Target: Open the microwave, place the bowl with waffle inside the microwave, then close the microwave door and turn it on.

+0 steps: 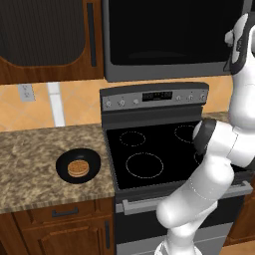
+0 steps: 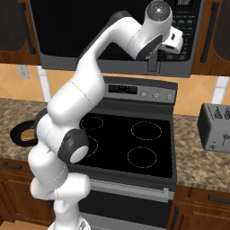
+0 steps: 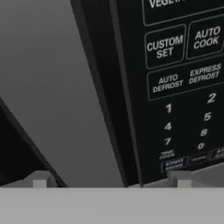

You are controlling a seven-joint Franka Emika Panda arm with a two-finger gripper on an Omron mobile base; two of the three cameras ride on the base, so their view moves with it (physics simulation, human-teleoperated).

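The black microwave [image 1: 169, 35] hangs above the stove with its microwave door [image 2: 76, 27] shut. My gripper [image 3: 110, 179] is raised to the door's right side, open. Its fingertips [image 3: 39, 179] stand on either side of the grey bar handle [image 3: 57, 87], apart from it. In the right base view the gripper [image 2: 153, 53] sits at the handle's lower part, just left of the button panel [image 2: 186, 20], whose keys [image 3: 183, 78] are close in front of the hand. The black bowl [image 1: 78, 167] rests on the granite counter left of the stove, with the waffle [image 1: 78, 168] lying in it.
The black stove [image 1: 149, 149] with its knob panel [image 1: 154, 98] lies directly below the microwave. A grey toaster [image 2: 215, 128] stands on the counter at the right. Dark-paned wooden cabinets [image 1: 45, 35] flank the microwave. My arm [image 1: 219, 149] leans over the stove's right side.
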